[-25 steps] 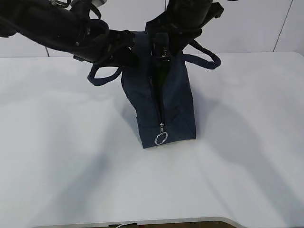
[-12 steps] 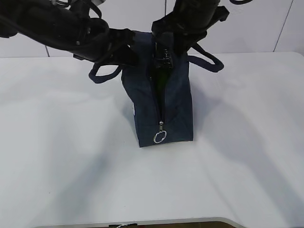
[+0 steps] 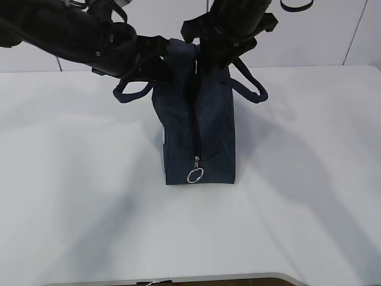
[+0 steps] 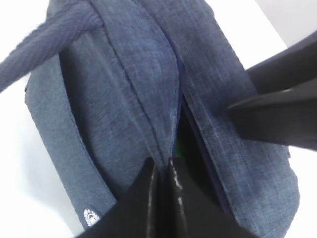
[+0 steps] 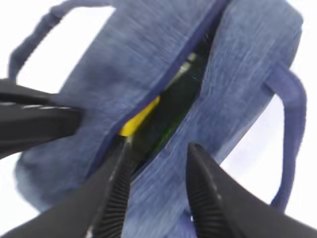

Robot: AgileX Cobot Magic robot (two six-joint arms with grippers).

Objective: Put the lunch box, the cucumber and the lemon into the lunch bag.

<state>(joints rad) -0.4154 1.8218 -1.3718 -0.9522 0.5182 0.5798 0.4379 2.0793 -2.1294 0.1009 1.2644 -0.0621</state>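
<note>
The left gripper is pinching a fold of the navy lunch bag at its top opening. The right gripper is hovering parted and empty over the gap, where the yellow lemon and possibly the dark-green cucumber are showing inside.

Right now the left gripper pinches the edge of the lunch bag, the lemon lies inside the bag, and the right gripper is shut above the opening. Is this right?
Not quite. The right gripper is open, its fingers apart above the opening, as the right wrist view shows. The rest holds: the left gripper pinches the edge of the lunch bag, and the lemon lies inside.
</note>
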